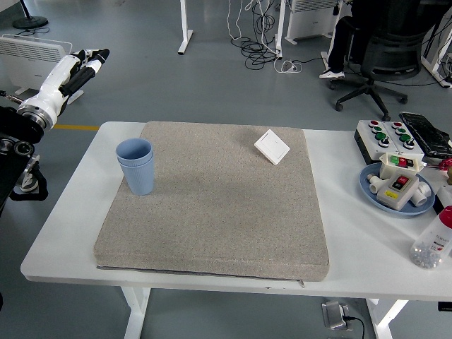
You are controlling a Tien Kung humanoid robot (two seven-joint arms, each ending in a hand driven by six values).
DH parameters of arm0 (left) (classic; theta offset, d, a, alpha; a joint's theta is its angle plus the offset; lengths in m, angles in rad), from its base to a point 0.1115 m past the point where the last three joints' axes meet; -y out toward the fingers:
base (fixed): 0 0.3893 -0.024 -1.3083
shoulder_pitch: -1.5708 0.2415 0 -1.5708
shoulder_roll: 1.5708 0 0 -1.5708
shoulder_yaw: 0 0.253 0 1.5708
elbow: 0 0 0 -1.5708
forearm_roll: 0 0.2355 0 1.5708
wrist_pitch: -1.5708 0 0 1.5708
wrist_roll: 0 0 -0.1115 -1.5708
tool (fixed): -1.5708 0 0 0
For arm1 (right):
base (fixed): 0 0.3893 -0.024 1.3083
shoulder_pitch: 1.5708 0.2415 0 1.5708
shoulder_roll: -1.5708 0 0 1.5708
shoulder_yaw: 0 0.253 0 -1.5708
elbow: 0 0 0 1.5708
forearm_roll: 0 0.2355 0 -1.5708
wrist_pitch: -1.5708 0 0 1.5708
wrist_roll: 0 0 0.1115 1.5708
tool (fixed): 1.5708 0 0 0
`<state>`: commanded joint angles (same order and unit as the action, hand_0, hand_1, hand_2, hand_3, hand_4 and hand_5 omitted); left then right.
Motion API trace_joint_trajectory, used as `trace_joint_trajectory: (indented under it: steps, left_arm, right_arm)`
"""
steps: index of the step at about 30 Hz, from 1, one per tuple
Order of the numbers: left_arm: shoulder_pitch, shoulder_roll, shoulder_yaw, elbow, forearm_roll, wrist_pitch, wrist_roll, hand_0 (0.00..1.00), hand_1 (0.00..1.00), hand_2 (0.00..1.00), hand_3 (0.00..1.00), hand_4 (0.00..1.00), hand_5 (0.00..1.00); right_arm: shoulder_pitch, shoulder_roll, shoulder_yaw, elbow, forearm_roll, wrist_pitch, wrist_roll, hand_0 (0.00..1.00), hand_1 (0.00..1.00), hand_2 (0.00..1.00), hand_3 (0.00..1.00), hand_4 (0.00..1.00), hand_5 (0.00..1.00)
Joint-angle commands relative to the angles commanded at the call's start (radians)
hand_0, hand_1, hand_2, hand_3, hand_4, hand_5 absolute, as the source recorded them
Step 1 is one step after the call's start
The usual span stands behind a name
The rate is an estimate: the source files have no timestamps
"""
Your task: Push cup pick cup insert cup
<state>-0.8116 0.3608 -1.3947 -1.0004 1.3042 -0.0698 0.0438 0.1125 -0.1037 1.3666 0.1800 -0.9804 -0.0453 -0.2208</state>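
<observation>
On the white bench (78, 212) lay a large grey mat (219, 205) that covered most of its top. Near the mat's far left corner stood two blue cups (136, 165), one nested inside the other, upright and with the open mouth facing up. Nothing touched the cups. A small white square pad (272, 146) lay tilted near the mat's far edge, to the right of centre and well apart from the cups.

At the upper left, the left hand (78, 67) was raised off the bench, beyond its far left corner and well away from the cups. Its fingers (95, 56) were stretched out nearly straight, close together, and held nothing. The white forearm ran down to the black arm joints at the left edge. The right hand did not appear.

At the bench's right end, off the mat, stood a white box with red and green buttons (388, 136), with a black device (426, 134) just beside it on the right. Nearer, a blue plate (371, 189) carried white switch parts. A clear bottle with a red cap (432, 244) stood at the right edge. Beyond the bench, on the grey floor, a black office chair (381, 60) and loose cables (258, 46) were visible.
</observation>
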Motion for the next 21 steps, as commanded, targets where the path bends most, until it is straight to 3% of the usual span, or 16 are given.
trace_joint_trajectory:
  steps: [5,9,15,18,19,21]
  left_arm:
    - [0.129,-0.017,-0.093,-0.144,-0.202,0.050,0.014,0.823,0.864,0.928,0.849,0.600,0.998]
    - [0.275,-0.047,-0.177,-0.266,-0.371,0.078,0.003,0.823,0.864,0.928,0.849,0.600,0.998]
    - [0.424,-0.068,-0.189,-0.377,-0.610,0.095,-0.021,0.823,0.867,0.931,0.852,0.604,0.998]
    - [0.528,-0.122,-0.205,-0.443,-0.624,0.097,-0.024,0.831,0.871,0.935,0.859,0.599,0.998]
    - [0.543,-0.126,-0.206,-0.447,-0.623,0.097,-0.024,0.831,0.871,0.935,0.859,0.599,0.998]
    - [0.604,-0.183,-0.226,-0.470,-0.603,0.089,-0.011,0.831,0.871,0.935,0.859,0.599,0.998]
  right_arm:
    - [0.003,0.001,0.013,0.000,-0.006,0.001,0.002,0.760,0.665,0.685,0.565,0.104,0.473]
    - [0.002,0.003,0.022,0.000,0.000,0.002,0.006,0.760,0.665,0.685,0.565,0.104,0.473]
    - [0.004,0.001,0.031,0.000,-0.005,0.005,0.008,0.760,0.665,0.684,0.565,0.104,0.473]
    - [0.005,-0.002,0.035,0.000,-0.004,0.006,0.009,0.760,0.665,0.683,0.565,0.104,0.472]
    - [0.005,-0.002,0.035,0.000,-0.004,0.006,0.009,0.760,0.665,0.683,0.565,0.104,0.472]
    - [0.005,-0.003,0.037,0.000,-0.005,0.006,0.009,0.760,0.665,0.683,0.565,0.104,0.472]
